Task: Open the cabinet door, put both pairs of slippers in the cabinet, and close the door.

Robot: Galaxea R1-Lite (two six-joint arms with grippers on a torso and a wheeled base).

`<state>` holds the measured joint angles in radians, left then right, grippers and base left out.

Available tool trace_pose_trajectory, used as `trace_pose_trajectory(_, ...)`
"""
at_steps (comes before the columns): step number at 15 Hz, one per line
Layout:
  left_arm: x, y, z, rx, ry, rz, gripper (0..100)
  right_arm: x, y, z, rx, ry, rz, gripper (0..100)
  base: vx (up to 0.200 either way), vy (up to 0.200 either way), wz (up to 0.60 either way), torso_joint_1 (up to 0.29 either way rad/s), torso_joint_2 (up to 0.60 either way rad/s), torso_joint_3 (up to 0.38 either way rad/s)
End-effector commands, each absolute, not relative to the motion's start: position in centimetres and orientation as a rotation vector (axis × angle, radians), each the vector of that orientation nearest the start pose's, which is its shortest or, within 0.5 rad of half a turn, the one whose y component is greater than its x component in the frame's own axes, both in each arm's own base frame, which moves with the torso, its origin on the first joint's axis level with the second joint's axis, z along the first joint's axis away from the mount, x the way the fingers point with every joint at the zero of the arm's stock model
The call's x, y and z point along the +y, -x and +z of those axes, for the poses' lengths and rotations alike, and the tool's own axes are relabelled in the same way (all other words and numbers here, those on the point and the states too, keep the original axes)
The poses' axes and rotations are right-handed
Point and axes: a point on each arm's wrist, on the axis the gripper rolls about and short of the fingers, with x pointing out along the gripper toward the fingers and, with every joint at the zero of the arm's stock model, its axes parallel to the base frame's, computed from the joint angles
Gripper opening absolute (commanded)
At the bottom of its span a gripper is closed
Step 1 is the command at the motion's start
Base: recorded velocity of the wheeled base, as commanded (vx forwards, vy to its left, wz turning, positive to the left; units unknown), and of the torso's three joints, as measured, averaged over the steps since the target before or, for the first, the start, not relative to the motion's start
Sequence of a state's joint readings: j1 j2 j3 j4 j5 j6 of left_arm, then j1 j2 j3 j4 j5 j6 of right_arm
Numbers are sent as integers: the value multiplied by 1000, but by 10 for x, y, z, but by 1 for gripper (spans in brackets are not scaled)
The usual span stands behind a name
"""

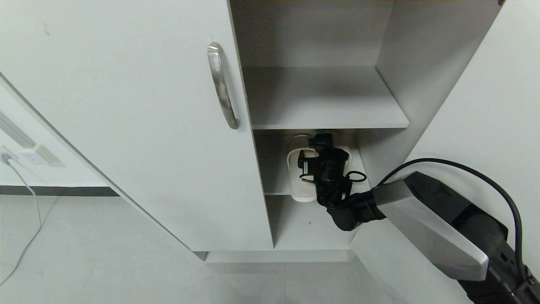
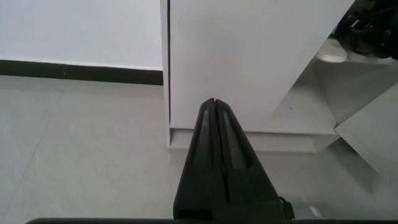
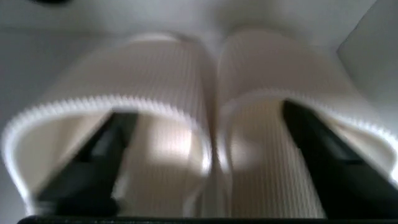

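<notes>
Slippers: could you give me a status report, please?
Left hand shut, outside cabinet. Right hand open at slippers on lower shelf. Door open, right arm blocking.

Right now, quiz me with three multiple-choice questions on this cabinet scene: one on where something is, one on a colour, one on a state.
1. Where do the slippers lie?
A. on the floor
B. on the middle shelf
C. on top of the cabinet

2. What colour are the slippers?
A. black
B. white
C. red

3. How is the left gripper?
A. shut
B. wide open
C. holding a slipper

Answers:
1 B: the head view shows them on that shelf, well above the floor.
2 B: the right wrist view shows pale, ribbed straps.
3 A: its fingers touch, with nothing between them.
</notes>
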<state>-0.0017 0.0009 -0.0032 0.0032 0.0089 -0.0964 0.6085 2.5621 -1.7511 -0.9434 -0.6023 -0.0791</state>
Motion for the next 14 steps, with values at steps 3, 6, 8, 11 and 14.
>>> trace_pose_trajectory(3, 0, 23, 76, 1, 97, 8, 0, 285, -400, 125, -108, 10, 31, 100, 0, 0, 0, 0, 0, 0)
trace_pose_trajectory(6, 0, 23, 76, 1, 95, 6, 0, 273, -360, 142, -122, -1, 62, 100, 0, 0, 0, 0, 0, 0)
trace_pose_trajectory(8, 0, 23, 76, 1, 94, 6, 0, 267, -332, 138, -101, 12, 92, 100, 0, 0, 0, 0, 0, 0)
trace_pose_trajectory(11, 0, 23, 76, 1, 94, 6, 0, 252, -275, 124, -80, 28, 171, 100, 0, 0, 0, 0, 0, 0)
trace_pose_trajectory(14, 0, 23, 76, 1, 92, 5, 0, 241, -242, 118, -52, 46, 279, 100, 0, 0, 0, 0, 0, 0)
